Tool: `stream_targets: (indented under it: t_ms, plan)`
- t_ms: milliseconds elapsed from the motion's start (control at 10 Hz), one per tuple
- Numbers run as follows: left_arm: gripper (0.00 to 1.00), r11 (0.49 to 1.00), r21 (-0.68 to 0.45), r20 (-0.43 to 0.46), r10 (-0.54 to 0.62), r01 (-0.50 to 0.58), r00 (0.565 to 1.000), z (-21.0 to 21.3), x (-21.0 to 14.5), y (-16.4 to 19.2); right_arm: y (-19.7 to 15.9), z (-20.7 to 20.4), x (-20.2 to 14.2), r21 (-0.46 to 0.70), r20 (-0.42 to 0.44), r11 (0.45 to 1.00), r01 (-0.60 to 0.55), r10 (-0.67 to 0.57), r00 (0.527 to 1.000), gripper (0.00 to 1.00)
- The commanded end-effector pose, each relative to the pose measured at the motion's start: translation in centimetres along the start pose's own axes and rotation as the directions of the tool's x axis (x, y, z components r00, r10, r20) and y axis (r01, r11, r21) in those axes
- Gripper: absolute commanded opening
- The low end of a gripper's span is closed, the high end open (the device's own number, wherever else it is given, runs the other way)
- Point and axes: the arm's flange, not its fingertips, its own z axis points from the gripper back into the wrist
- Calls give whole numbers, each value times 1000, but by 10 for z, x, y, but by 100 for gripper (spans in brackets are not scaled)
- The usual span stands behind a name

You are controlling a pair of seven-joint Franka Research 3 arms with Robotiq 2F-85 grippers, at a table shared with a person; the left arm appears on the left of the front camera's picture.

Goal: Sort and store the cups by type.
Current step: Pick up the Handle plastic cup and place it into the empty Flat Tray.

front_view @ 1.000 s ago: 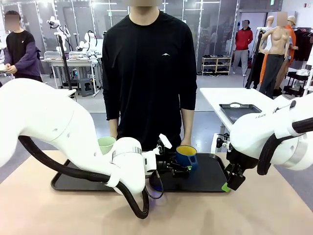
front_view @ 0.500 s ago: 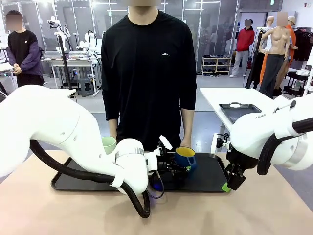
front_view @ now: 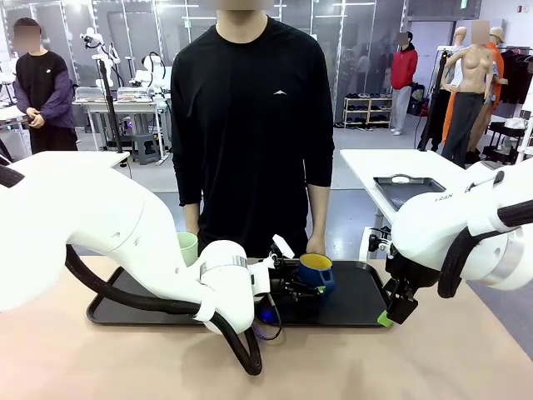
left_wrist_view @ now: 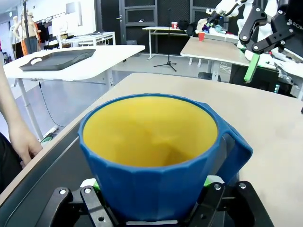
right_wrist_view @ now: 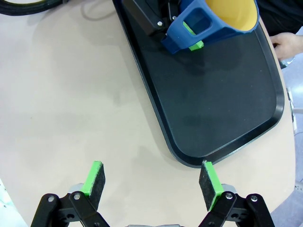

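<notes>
Over black tray [front_view: 125, 310], left tool [front_view: 310, 286] clamped around blue mug [front_view: 317, 271].

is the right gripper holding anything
No, the right gripper hangs open over bare table beside the tray.

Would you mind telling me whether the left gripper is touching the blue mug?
Touching. In the left wrist view the left gripper has its green pads pressed against both sides of the blue mug; the right wrist view shows one pad inside the handle.
</notes>
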Motion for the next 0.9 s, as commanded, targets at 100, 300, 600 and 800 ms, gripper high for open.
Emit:
stream_targets:
  t_ms: [100, 300, 600, 800]
  plan:
    - [70, 999, 30, 85, -36, 34, 996, -2, -21, -2, -1, -1, -1, -9, 0, 1000, -6, 6, 1000, 100]
    - [70, 999, 26, 99, -35, 32, 994, -3, -29, -2, -1, -1, -1, -9, 0, 1000, -6, 6, 1000, 100]
    - [70, 999, 24, 79, -42, 40, 996, -5, -34, -3, -1, -1, -1, -9, 0, 1000, -6, 6, 1000, 100]
    - [70, 999, 28, 79, -43, 41, 996, -5, -38, -4, -1, -1, -1, -9, 0, 1000, -6, 6, 1000, 100]
